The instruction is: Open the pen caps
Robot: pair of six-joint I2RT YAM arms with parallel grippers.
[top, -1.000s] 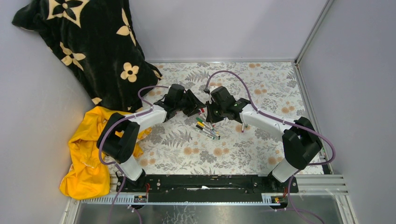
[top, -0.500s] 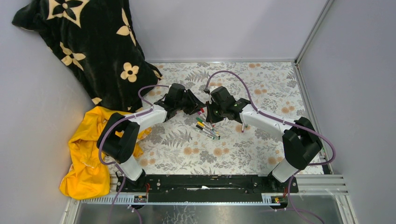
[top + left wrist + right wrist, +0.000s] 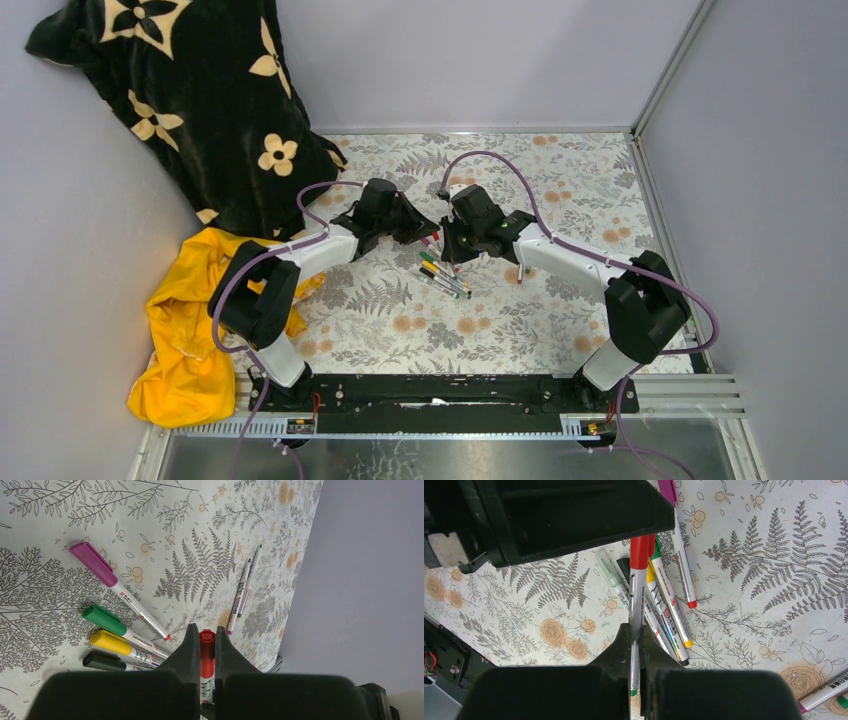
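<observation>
A light-barrelled pen with a red cap (image 3: 641,550) is held between both grippers above the floral table. My left gripper (image 3: 207,632) is shut on the red cap (image 3: 207,647). My right gripper (image 3: 635,632) is shut on the pen's barrel (image 3: 636,605); the cap sits on the barrel. In the top view the left gripper (image 3: 425,232) and right gripper (image 3: 447,243) meet tip to tip. Below them lie pens with magenta cap (image 3: 92,563), green cap (image 3: 104,620), yellow cap (image 3: 110,643) and black cap (image 3: 102,661).
Two thin pens (image 3: 245,587) lie apart to the right of the cluster (image 3: 445,280). A black flowered blanket (image 3: 190,100) fills the back left corner, and a yellow cloth (image 3: 185,330) lies at the left edge. Grey walls enclose the table.
The right gripper stays clamped on the red-capped pen, and the left gripper has closed on its cap. The left gripper has turned a little at the wrist; the pens on the table have not moved.
</observation>
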